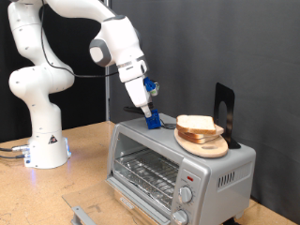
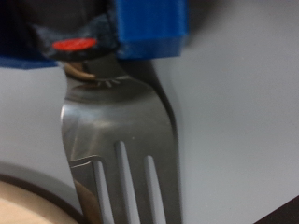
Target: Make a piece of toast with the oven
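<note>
The silver oven [image 1: 216,164] stands at the exterior view's right, its glass door [image 1: 94,211] dropped open and the wire rack [image 1: 145,173] bare. On its top lies a round wooden plate [image 1: 208,146] carrying pale bread slices, the piece of toast [image 1: 197,123] among them. My gripper [image 1: 150,114], with a blue block at its fingers, is just to the exterior view's left of the plate, above the oven top. It is shut on a metal fork [image 2: 117,131], whose tines point down beside a pale edge [image 2: 28,201], which may be bread or plate.
A black upright stand [image 1: 223,111] rises behind the plate on the oven top. Two round knobs [image 1: 186,195] are at the oven's front right. The arm's white base [image 1: 47,145] stands on the wooden table at the exterior view's left.
</note>
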